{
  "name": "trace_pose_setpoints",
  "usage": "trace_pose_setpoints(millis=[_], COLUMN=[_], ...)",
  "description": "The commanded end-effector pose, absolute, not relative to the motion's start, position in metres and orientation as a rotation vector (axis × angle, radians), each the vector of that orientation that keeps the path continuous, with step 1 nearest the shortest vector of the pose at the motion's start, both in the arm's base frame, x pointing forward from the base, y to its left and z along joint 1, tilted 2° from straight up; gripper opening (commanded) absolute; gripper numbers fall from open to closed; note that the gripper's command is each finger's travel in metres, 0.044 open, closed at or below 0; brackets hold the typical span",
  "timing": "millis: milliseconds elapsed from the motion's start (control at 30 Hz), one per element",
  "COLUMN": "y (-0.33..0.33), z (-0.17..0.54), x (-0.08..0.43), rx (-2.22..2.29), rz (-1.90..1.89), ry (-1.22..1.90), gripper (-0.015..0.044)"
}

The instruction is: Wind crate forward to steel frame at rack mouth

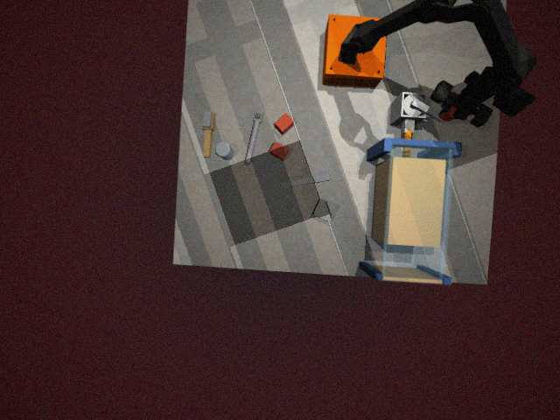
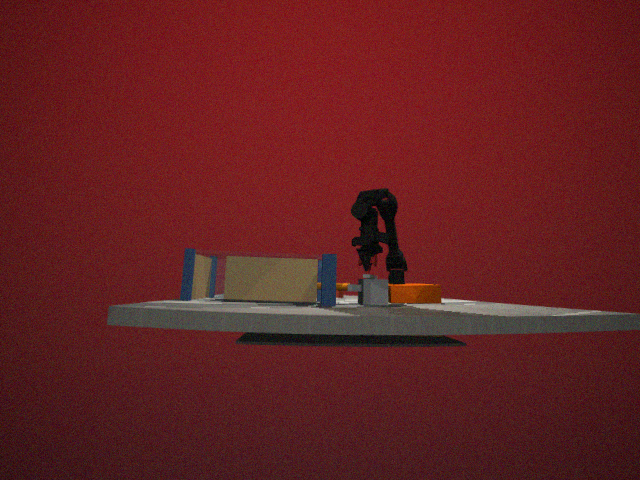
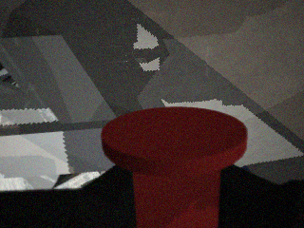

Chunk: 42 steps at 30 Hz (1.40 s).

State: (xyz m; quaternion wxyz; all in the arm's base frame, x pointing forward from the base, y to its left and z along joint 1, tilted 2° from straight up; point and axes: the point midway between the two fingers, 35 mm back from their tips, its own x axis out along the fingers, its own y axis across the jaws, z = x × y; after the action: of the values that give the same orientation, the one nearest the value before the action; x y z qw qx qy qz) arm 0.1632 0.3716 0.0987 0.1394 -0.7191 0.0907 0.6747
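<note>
The fingers (image 1: 457, 106) (image 2: 367, 266) are pinching the red knob (image 1: 447, 113) (image 3: 176, 142) of the winch handle (image 1: 425, 111), whose arm reaches over the winch (image 1: 407, 114) (image 2: 376, 291). The crate (image 1: 418, 203) (image 2: 271, 279) sits flat on the desk (image 1: 343, 244) (image 2: 222, 319), inside the clear-panelled cubby (image 1: 446, 203) (image 2: 328, 281), near its blue front frame.
</note>
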Motion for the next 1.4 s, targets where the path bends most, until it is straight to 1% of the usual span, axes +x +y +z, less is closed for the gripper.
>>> trace_pose_setpoints(millis=[0, 1367], y=[0.375, 0.361], z=[0.097, 0.095], x=[0.136, 0.085], rx=[-2.057, -2.053], rz=[2.012, 2.016], ry=[0.238, 0.24], gripper=[0.0, 0.0])
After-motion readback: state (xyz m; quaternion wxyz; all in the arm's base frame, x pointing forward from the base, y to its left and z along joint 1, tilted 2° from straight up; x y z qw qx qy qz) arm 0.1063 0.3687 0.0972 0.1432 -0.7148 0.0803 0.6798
